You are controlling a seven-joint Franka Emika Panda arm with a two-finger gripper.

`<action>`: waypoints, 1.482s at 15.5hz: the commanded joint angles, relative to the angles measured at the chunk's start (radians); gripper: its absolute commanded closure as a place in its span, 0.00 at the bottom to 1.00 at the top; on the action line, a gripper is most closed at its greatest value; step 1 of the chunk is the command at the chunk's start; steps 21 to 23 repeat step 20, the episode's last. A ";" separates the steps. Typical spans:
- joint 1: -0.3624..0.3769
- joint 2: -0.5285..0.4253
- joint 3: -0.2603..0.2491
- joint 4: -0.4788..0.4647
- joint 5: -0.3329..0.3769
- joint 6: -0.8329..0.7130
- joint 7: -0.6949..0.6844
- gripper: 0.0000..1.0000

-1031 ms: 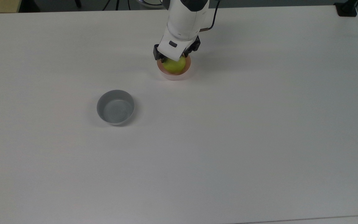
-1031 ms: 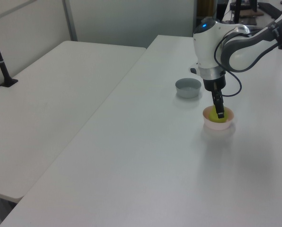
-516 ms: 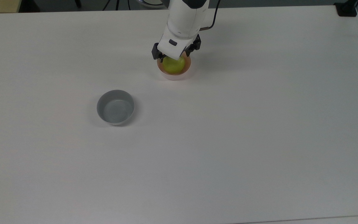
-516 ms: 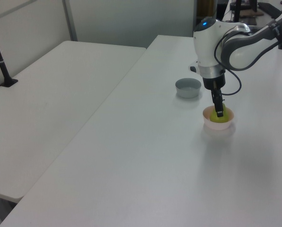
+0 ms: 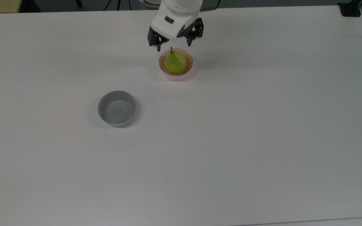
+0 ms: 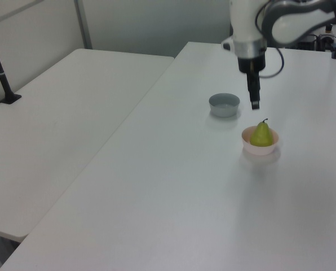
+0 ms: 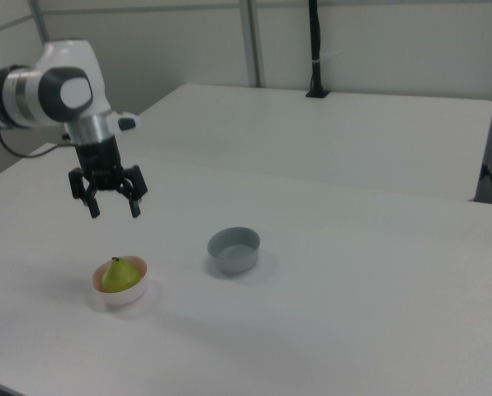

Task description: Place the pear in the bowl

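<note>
Pear (image 5: 175, 62) sits upright inside the pink bowl (image 5: 188, 71); the claw (image 5: 175, 40) hangs above, spread wide, empty.

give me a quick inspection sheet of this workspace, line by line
surface: white table, bare apart from two bowls.
job's things: pear sits upright in the pink bowl, stem up.
clutter: grey bowl, nothing in it, apart from the pink one.
grippers: gripper open, above the pear, touching nothing.
cables: black cable loops off the arm's wrist.
surroundings: second white table alongside; black post clamped on a table behind, in the right view.
</note>
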 commanded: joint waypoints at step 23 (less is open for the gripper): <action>-0.199 -0.073 -0.014 0.317 0.077 -0.261 0.082 0.00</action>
